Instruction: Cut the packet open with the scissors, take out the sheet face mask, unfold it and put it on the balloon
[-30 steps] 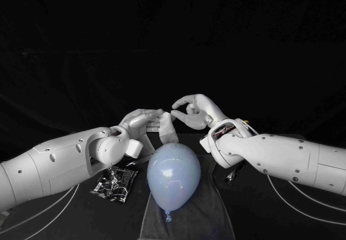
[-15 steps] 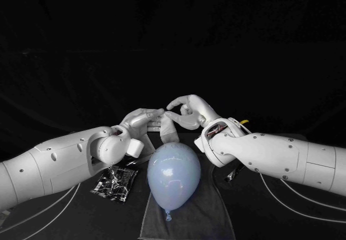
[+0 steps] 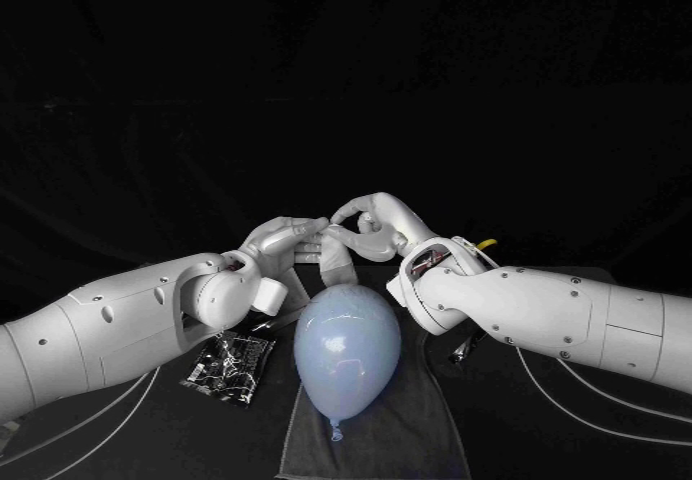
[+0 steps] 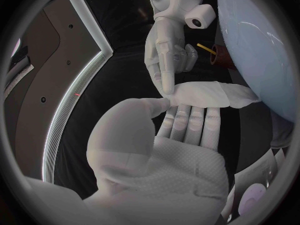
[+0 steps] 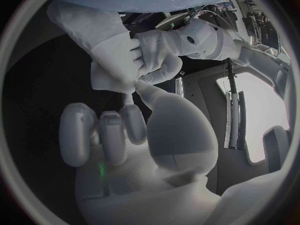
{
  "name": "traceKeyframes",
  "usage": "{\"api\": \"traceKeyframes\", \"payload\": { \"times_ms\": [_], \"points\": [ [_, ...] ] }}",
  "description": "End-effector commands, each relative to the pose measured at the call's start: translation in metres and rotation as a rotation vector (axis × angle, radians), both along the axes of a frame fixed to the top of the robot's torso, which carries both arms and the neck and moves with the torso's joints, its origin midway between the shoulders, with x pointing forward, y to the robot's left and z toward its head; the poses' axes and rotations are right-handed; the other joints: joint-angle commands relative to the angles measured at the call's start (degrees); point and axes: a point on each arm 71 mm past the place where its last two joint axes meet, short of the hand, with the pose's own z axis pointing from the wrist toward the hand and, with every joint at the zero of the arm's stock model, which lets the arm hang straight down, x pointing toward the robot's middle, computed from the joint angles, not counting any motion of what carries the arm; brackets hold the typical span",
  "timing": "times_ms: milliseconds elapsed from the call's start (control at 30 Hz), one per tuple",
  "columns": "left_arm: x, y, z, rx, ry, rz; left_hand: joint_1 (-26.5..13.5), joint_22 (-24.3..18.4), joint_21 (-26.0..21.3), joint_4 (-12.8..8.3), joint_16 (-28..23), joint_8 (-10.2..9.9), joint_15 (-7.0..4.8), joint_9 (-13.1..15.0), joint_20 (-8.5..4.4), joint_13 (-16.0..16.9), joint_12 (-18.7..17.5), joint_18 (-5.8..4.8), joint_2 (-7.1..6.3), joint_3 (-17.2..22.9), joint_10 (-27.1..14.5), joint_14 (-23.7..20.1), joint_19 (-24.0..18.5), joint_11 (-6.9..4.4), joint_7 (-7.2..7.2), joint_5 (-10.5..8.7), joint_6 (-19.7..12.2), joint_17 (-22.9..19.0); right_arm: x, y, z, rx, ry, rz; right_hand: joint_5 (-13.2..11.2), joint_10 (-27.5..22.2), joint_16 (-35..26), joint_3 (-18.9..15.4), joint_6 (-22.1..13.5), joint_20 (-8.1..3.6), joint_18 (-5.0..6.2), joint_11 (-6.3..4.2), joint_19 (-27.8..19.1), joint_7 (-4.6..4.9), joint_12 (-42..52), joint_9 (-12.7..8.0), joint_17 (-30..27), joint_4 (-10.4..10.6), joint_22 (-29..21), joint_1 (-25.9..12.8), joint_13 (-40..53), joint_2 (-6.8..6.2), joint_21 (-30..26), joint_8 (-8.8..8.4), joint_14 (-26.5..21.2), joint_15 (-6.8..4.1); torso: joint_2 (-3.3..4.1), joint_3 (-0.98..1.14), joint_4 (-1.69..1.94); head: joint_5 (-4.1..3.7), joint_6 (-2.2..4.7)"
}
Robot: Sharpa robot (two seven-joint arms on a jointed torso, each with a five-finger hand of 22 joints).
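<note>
Head view: left hand (image 3: 283, 241) grips the folded mask (image 3: 336, 262), raised just beyond the far end of the balloon (image 3: 346, 345). Right hand (image 3: 378, 226) pinches its upper edge, probably to peel a fold open. Packet (image 3: 228, 365) lies set aside near the balloon.

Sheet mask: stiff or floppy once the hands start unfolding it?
Probably floppy: the sheet mask hangs limp below the left hand and right hand. Likely light, since a fingertip pinch carries it. Its folded layers may cling together.
</note>
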Motion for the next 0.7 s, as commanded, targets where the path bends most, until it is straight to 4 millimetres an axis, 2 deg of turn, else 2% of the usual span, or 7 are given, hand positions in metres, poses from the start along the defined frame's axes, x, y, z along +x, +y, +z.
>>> {"api": "traceKeyframes", "payload": {
  "times_ms": [33, 267, 300, 433, 700],
  "points": [
    [-0.0001, -0.0014, 0.0034, -0.01, -0.019, -0.007, 0.61, 0.02, 0.3, 0.06, 0.03, 0.26, -0.03, 0.02, -0.1, -0.04, -0.16, 1.01, 0.01, 0.32, 0.08, 0.04, 0.31, 0.04, 0.04, 0.24, 0.02, 0.08, -0.0009, 0.0004, -0.0019, -0.017, 0.005, 0.005, 0.12, 0.22, 0.24, 0.3, 1.12, 0.17, 0.26, -0.72, 1.87, -0.34, 0.39, 0.3, 15.05, -0.1, 11.92, 0.73, 6.43, 1.11, 0.52, 0.81, 6.08, -0.36, -0.01, 0.01, 0.01, 0.11, -0.08],
    [0.0, -0.001, 0.0034, -0.01, -0.019, -0.006, 0.61, 0.02, 0.3, 0.06, 0.03, 0.26, -0.03, 0.02, -0.1, -0.04, -0.16, 1.01, 0.01, 0.32, 0.08, 0.04, 0.31, 0.04, 0.04, 0.24, 0.02, 0.08, -0.0032, -0.0009, -0.0005, 0.001, -0.024, -0.001, 0.13, 0.89, 0.24, 1.56, 3.89, -0.66, 0.08, -2.07, 2.27, -1.94, 1.13, 1.19, 15.05, -1.05, 12.19, 2.96, 6.88, 3.05, 1.49, 2.9, 6.08, -1.45, 0.01, -0.01, 0.0, 0.1, -0.08],
    [0.0, -0.001, 0.0034, -0.01, -0.019, -0.006, 0.61, 0.02, 0.3, 0.06, 0.03, 0.26, -0.03, 0.02, -0.1, -0.04, -0.16, 1.01, 0.01, 0.32, 0.08, 0.04, 0.31, 0.04, 0.04, 0.24, 0.02, 0.08, -0.0036, -0.0009, -0.0001, 0.004, -0.03, -0.002, 0.14, 1.23, 0.24, 2.29, 4.35, -0.88, 0.01, -2.44, 2.42, -2.36, 1.55, 1.49, 15.05, -1.63, 12.3, 3.94, 7.17, 3.82, 1.87, 3.5, 6.08, -1.75, 0.02, -0.01, 0.0, 0.11, -0.09],
    [0.0, -0.0011, 0.0034, -0.01, -0.019, -0.006, 0.61, 0.02, 0.3, 0.06, 0.03, 0.26, -0.03, 0.02, -0.1, -0.04, -0.16, 1.01, 0.01, 0.32, 0.08, 0.04, 0.31, 0.04, 0.04, 0.24, 0.02, 0.08, -0.0049, -0.0011, 0.0016, 0.016, -0.055, -0.004, 0.14, 2.4, 0.24, 3.51, 4.67, -1.45, -0.2, -2.87, 2.79, -2.74, 3.08, 2.32, 15.05, -2.75, 12.56, 5.13, 8.22, 4.67, 2.8, 4.92, 6.08, -2.24, 0.02, 0.0, 0.03, 0.06, -0.17],
    [-0.0002, -0.0018, 0.0034, -0.01, -0.018, -0.008, 0.61, 0.02, 0.3, 0.06, 0.03, 0.26, -0.03, 0.02, -0.1, -0.04, -0.16, 1.01, 0.01, 0.32, 0.08, 0.04, 0.31, 0.04, 0.04, 0.24, 0.02, 0.08, -0.0072, -0.0006, 0.0039, 0.022, -0.093, -0.011, 0.14, 3.69, 0.24, 4.44, 4.65, -1.79, -0.4, -3.1, 3.14, -2.94, 4.92, 3.21, 15.05, -3.84, 12.81, 5.37, 9.54, 4.46, 3.7, 6.45, 6.08, -2.49, 0.02, 0.02, 0.07, 0.02, -0.29]
  ]
}}
